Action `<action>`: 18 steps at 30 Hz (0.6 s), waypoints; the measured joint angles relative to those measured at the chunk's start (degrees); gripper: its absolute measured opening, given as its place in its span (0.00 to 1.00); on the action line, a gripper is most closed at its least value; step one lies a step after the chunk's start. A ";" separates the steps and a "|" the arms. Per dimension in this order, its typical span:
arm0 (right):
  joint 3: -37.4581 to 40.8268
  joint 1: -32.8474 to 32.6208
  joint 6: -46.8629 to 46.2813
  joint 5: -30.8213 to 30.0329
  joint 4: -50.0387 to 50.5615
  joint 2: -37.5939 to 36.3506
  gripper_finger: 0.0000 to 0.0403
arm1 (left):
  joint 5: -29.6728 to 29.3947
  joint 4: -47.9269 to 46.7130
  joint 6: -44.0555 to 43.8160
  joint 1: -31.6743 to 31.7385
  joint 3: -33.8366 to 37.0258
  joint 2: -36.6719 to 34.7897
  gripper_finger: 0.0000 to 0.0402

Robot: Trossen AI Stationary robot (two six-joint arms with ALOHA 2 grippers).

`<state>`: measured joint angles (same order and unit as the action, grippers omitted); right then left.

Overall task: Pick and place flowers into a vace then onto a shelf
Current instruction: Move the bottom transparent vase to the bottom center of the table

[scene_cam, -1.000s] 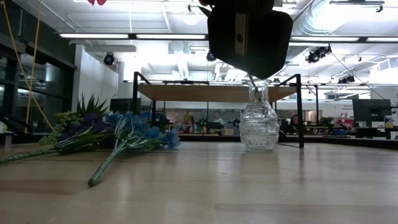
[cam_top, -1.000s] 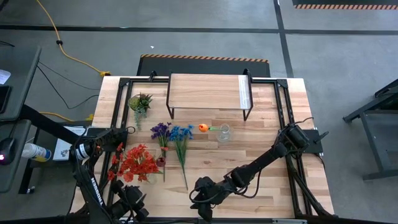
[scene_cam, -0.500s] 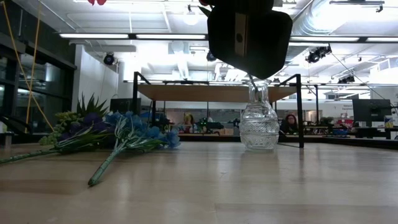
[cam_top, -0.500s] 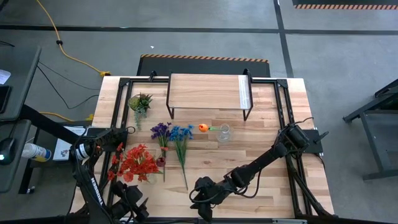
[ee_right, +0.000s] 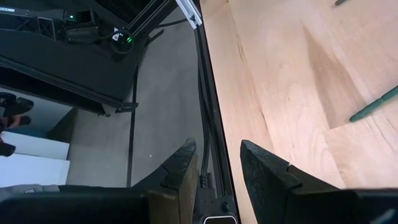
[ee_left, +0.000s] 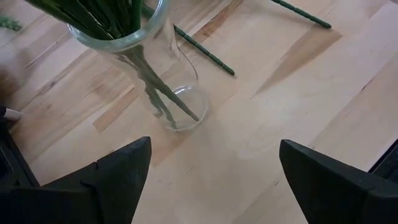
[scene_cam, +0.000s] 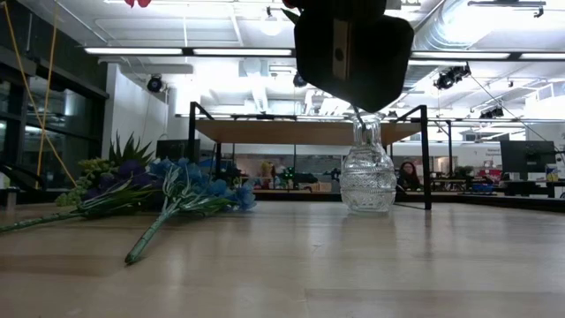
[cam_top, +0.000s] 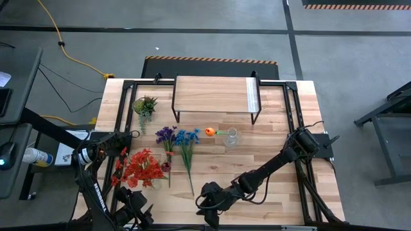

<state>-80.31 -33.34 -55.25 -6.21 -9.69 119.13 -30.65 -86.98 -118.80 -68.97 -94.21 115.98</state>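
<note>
The left gripper (ee_left: 214, 146) stood wide open and empty. Just ahead of its fingers one glass vase (ee_left: 171, 93) stood upright, holding the stems of the red flowers (cam_top: 140, 168). Farther beyond it, one purple bunch (cam_top: 166, 135) and one blue bunch (cam_top: 187, 136) lay flat, long axes parallel, blooms pointing away towards the one shelf (cam_top: 212, 95). A second vase (cam_top: 231, 136) held one orange flower (cam_top: 210, 132), leaning sideways. The right gripper (ee_right: 217, 146), slightly parted, held nothing.
</note>
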 joint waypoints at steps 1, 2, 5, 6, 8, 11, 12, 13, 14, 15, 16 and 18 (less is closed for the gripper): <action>0.00 0.00 0.01 -0.34 0.00 0.00 0.28 | 0.00 0.00 0.00 0.00 0.00 0.00 0.96; 0.01 0.00 0.01 -0.61 0.00 0.00 0.28 | 0.00 -0.01 0.00 0.00 0.00 0.00 0.96; 0.01 0.00 0.01 -0.95 -0.02 0.00 0.28 | -0.02 -0.03 0.00 0.00 0.00 0.00 0.96; 0.02 0.00 0.00 -1.01 -0.02 0.00 0.28 | -0.02 -0.03 -0.01 0.00 0.00 0.00 0.96; 0.01 0.00 -0.08 -1.05 -0.02 0.00 0.28 | -0.02 -0.04 -0.07 0.00 0.00 0.00 0.96; 0.02 0.00 -0.14 -1.14 -0.02 0.00 0.28 | -0.07 -0.09 -0.20 0.00 0.00 0.00 0.96; 0.00 0.00 -0.15 -1.13 -0.04 0.00 0.28 | -0.27 -0.15 -0.33 0.00 0.00 0.00 0.95; 0.00 0.00 -0.16 -1.14 -0.04 0.00 0.28 | -0.81 -0.21 -0.93 0.00 0.00 0.00 0.95; 0.00 0.00 -0.20 -1.14 -0.04 0.00 0.28 | -1.58 -0.24 -1.66 0.00 0.00 0.00 0.94; 0.00 0.00 -0.40 -1.14 -0.04 0.00 0.28 | -2.52 -0.21 -2.31 0.00 0.00 0.00 0.94; 0.00 0.00 -0.87 -1.13 -0.03 0.00 0.28 | -3.41 -0.22 -2.70 0.00 0.00 0.00 0.93; 0.00 0.00 -1.25 -1.14 -0.03 0.00 0.28 | -4.35 -0.25 -2.86 0.00 0.00 0.00 0.92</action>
<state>-80.31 -33.34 -56.50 -7.35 -9.73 119.13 -35.01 -87.23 -121.66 -68.97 -94.21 115.98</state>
